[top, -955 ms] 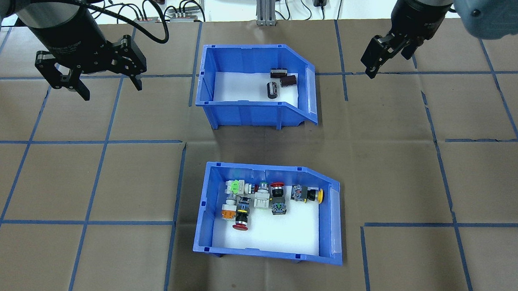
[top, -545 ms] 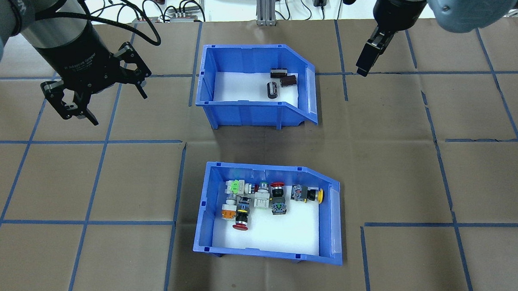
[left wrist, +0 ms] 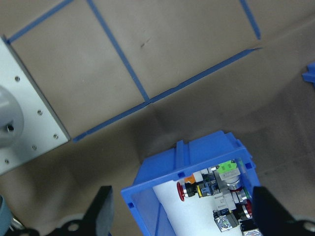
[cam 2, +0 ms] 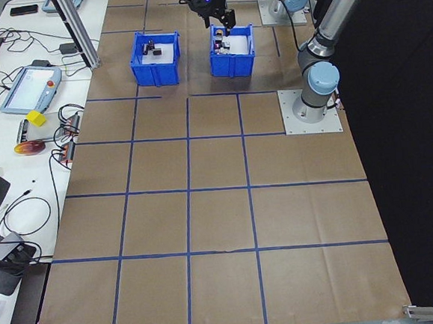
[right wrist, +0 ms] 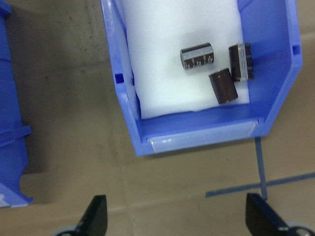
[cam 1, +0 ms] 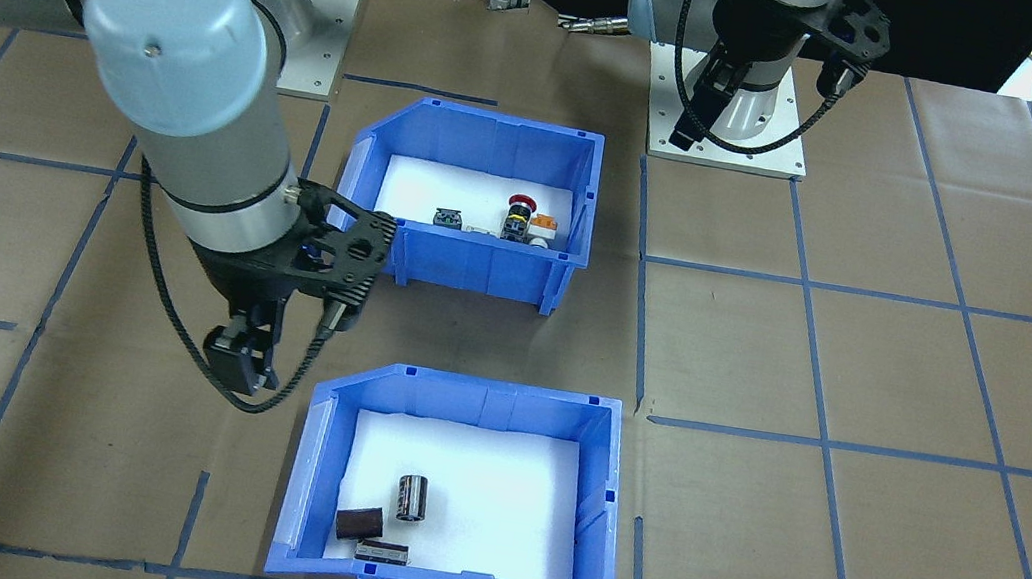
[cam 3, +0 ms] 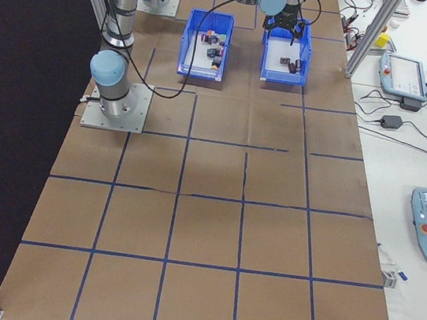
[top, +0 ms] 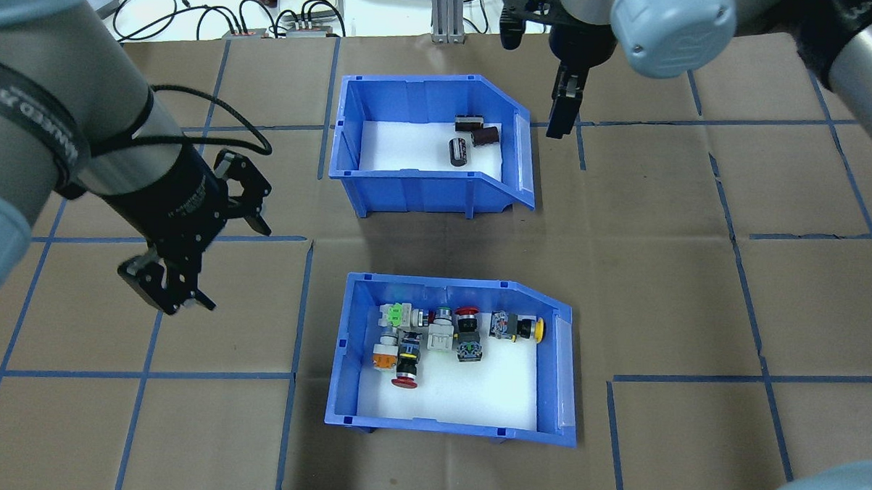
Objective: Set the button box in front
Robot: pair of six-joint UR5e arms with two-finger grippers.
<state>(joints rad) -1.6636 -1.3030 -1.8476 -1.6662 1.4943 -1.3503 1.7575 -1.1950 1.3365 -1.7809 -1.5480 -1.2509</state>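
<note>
The button box (top: 452, 358) sits on the desk (top: 696, 283) nearer the robot's base, with the other blue bin (top: 429, 139) (the one holding only dark cylinders) beyond it, so nothing of the move looks done yet. The left gripper (top: 189, 262) hangs with fingers spread and empty to the box's left. The right gripper (top: 562, 113), also spread and empty, hangs beside the far bin; grasping and carrying both remain.

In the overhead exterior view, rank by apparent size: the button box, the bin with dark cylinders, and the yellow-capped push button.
1. The button box looks largest, though it sits nearer the camera, so its true size against the other bin is unsure.
2. The bin with dark cylinders looks slightly smaller.
3. The yellow-capped push button is plainly smallest.
</note>
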